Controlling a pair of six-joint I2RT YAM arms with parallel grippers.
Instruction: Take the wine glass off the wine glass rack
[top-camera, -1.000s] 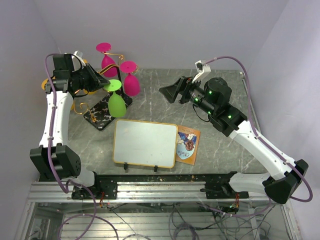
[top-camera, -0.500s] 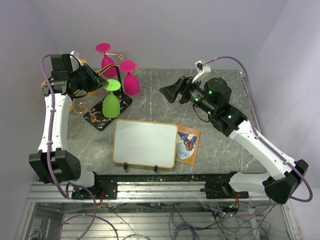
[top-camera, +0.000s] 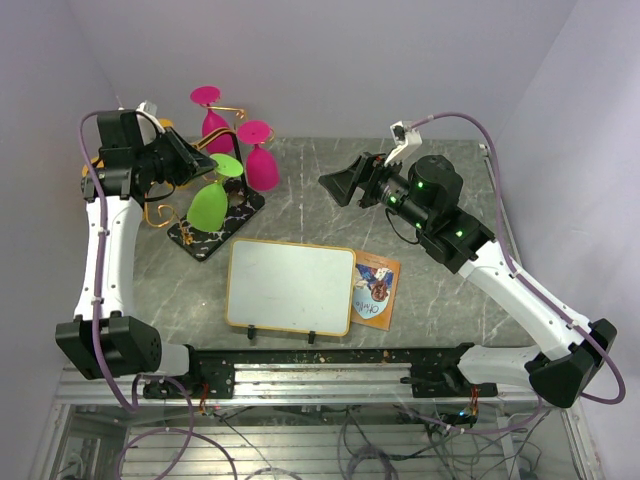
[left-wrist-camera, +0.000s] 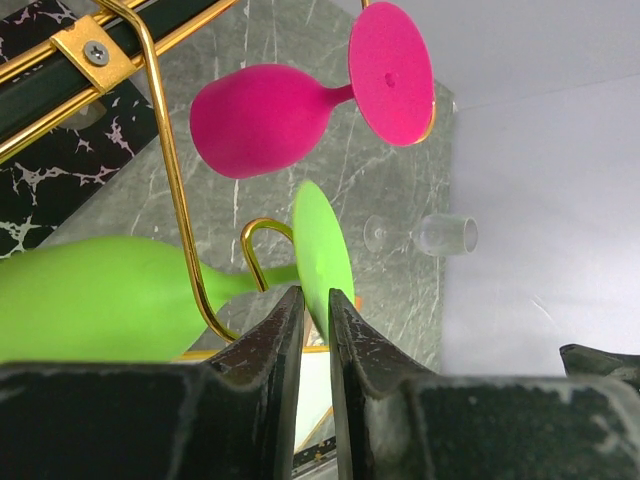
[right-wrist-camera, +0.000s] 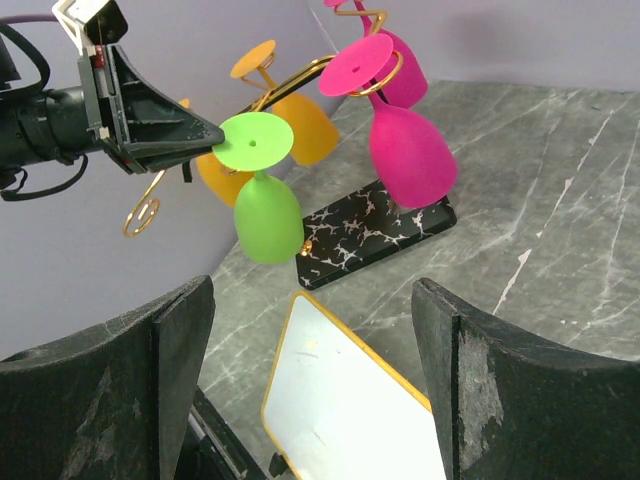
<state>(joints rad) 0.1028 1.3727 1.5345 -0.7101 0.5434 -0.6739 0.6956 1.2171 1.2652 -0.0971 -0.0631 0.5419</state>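
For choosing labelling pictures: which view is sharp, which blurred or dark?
Top external: sharp, evenly lit. Left wrist: green wine glass looms large near the lens. Right wrist: wine glass rack sharp, right claw dark in the foreground.

- One rack (top-camera: 200, 240)
- One green glass (top-camera: 208, 205)
- Two pink glasses (top-camera: 263, 167)
- Two orange glasses (right-wrist-camera: 303, 128), on the far left
- One clear glass (left-wrist-camera: 420, 235)
- One whiteboard (top-camera: 290, 287)
- One card (top-camera: 377, 290)

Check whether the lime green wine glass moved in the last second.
Yes: the lime green wine glass tilted, its bowl swinging left across the black marble-look rack base.
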